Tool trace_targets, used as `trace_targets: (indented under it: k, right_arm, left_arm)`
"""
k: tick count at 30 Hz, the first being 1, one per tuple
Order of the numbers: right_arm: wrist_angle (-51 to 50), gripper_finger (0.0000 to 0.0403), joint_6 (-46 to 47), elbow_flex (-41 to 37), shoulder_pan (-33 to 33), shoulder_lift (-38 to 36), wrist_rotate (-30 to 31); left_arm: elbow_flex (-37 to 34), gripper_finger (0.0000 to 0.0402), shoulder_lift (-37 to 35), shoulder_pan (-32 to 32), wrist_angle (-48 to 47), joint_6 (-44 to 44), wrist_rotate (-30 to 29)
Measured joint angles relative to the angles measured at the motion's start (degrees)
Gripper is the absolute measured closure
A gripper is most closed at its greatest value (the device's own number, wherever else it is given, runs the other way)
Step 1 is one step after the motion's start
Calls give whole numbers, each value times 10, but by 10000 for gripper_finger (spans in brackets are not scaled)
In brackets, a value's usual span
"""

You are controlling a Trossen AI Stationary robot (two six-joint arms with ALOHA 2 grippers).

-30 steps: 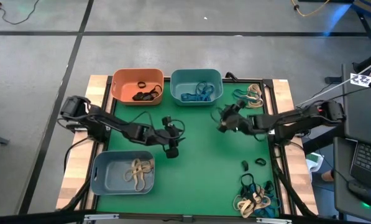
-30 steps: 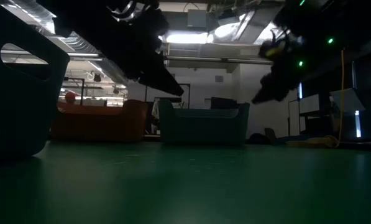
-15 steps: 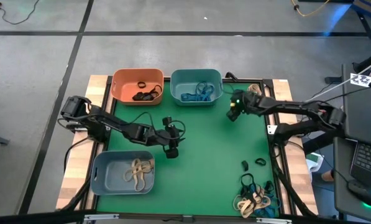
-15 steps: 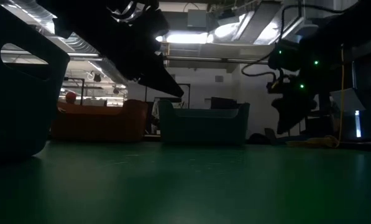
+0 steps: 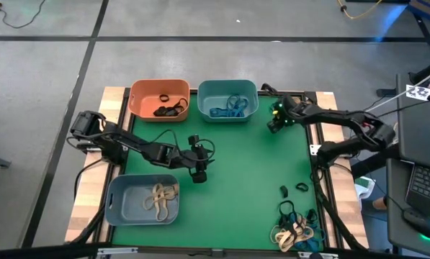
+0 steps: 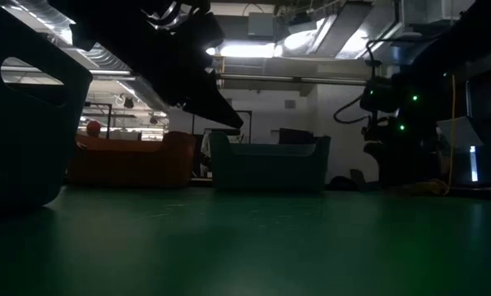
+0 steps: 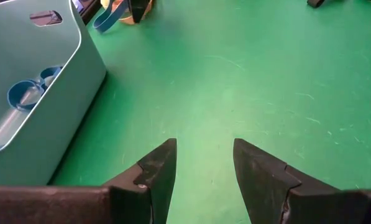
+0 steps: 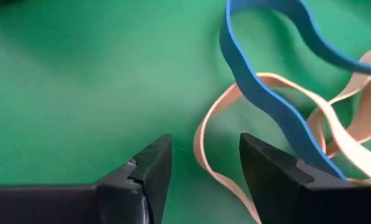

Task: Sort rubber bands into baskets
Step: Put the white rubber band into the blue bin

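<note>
- The right gripper (image 8: 201, 163) is seen with its fingers (image 8: 153, 163) parted and nothing between them, low over the green mat (image 5: 236, 158); a tan rubber band (image 8: 213, 124) lies just ahead of the fingertips, crossed by a blue rubber band (image 8: 260, 93).
- In the high view the right gripper (image 5: 274, 122) is placed at the upper right of the mat, just right of the teal basket (image 5: 227, 99) and beside a small heap of bands (image 5: 295, 108) at the mat's edge.
- The left gripper (image 7: 204, 163) is shown with its fingers (image 7: 157, 165) parted and empty, above bare mat; in the high view it (image 5: 199, 173) is found left of centre, near the upper right corner of the grey-blue basket (image 5: 142, 198).
- The grey-blue basket, at lower left in the high view, is seen to hold tan bands (image 5: 160, 198).
- The orange basket (image 5: 159, 99), at upper left of the mat, holds black bands (image 5: 170, 108); the teal basket beside it holds blue bands (image 5: 227, 108).
- Two black bands (image 5: 294, 190) lie loose on the mat at right, and a mixed pile (image 5: 295, 226) of teal, tan and black bands is gathered at the lower right corner.
- The mat is set on a pale wooden table (image 5: 117, 101), which stands on a grey floor (image 5: 200, 57) crossed by dark lines.
- In the low view a dim room is seen beyond the mat, with bright ceiling lights (image 6: 245, 51) and exposed ducts overhead.
</note>
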Motion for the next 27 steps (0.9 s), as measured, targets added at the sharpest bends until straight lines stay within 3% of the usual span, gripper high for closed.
trace_targets:
  k: [6,14,21,27]
  right_arm:
    - [7,243,-4,2,-2,29,-9]
    - [-11,389,-19,0,12,15,-31]
    - [-23,375,3,0,116,-18,-53]
    - [-13,397,26,0,209,-31,-61]
  left_arm:
    - [0,245,0,0,0,0,0]
    - [0,245,0,0,-2,-13,0]
    - [0,245,0,0,-1,-16,0]
    - [0,245,0,0,7,-16,0]
